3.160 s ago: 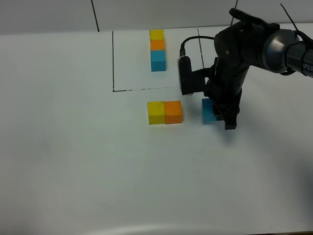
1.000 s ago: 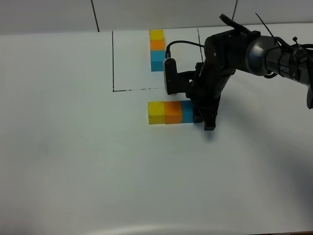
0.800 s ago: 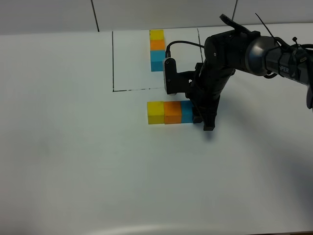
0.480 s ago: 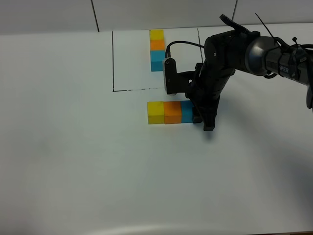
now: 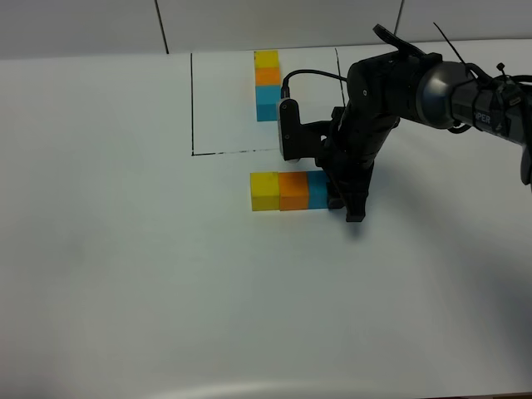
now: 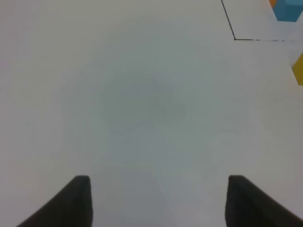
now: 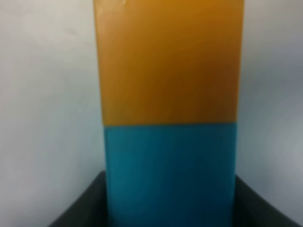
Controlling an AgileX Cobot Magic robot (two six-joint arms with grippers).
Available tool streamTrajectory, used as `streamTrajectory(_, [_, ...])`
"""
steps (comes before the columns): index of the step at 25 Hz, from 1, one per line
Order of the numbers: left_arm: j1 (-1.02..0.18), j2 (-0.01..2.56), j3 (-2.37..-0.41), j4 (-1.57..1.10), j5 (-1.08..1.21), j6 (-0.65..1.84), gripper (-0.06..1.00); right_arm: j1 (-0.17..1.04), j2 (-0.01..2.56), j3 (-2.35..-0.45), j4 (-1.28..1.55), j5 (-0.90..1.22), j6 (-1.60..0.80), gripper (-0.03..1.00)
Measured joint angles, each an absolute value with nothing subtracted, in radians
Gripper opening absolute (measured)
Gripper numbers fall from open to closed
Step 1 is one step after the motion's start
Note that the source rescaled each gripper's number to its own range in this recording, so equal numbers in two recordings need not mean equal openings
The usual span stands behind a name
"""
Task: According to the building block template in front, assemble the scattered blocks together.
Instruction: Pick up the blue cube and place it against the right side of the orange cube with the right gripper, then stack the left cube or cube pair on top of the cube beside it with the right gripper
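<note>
The template [image 5: 268,86], a yellow-orange-blue row, lies at the back inside a thin black outline [image 5: 193,108]. In front of the outline the yellow block [image 5: 265,190], orange block [image 5: 293,190] and teal-blue block [image 5: 318,189] stand in one touching row. My right gripper [image 5: 336,198] is shut on the blue block [image 7: 169,170], whose face meets the orange block [image 7: 168,61]; its fingers [image 7: 83,210] flank the cube. My left gripper [image 6: 158,203] is open and empty over bare table. The left wrist view shows the yellow block's edge [image 6: 299,68] and the template's blue cube [image 6: 286,9].
The white table [image 5: 166,274] carries nothing else. The right arm [image 5: 391,91] reaches down from the back right, over the outline's right side. A corner of the outline [image 6: 234,38] shows in the left wrist view. The left arm is out of the exterior view.
Over three seconds my right gripper slid the blue block left until it met the orange block. In the last second nothing has moved.
</note>
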State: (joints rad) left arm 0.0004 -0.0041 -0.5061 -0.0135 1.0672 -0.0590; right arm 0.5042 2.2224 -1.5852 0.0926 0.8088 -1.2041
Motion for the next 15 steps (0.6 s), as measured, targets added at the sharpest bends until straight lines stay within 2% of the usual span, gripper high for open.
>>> streamTrajectory(1, [0.0,-0.004,-0.506,-0.014,1.067,-0.059,0.35,0.504,2.222,-1.585,0.089,0.807,-1.204,0.06])
streamTrajectory(2, [0.0,-0.004,-0.506,-0.014,1.067,-0.059,0.35,0.504,2.226,-1.584,0.087,0.809,-1.204,0.13])
streamTrajectory(6, [0.0,-0.004,-0.506,-0.014,1.067,-0.06,0.35,0.504,2.215,-1.581,0.077,0.826,-1.199,0.55])
streamTrajectory(8, [0.0,-0.004,-0.506,-0.014,1.067,-0.06,0.35,0.504,2.193,-1.581,0.059,0.834,-1.161,0.7])
streamTrajectory(11, [0.0,-0.004,-0.506,-0.014,1.067,-0.06,0.35,0.503,2.145,-1.581,0.023,0.865,-1.065,0.79])
streamTrajectory(15, [0.0,-0.004,-0.506,-0.014,1.067,-0.06,0.35,0.472,2.078,-1.555,0.0,0.905,-0.927,0.8])
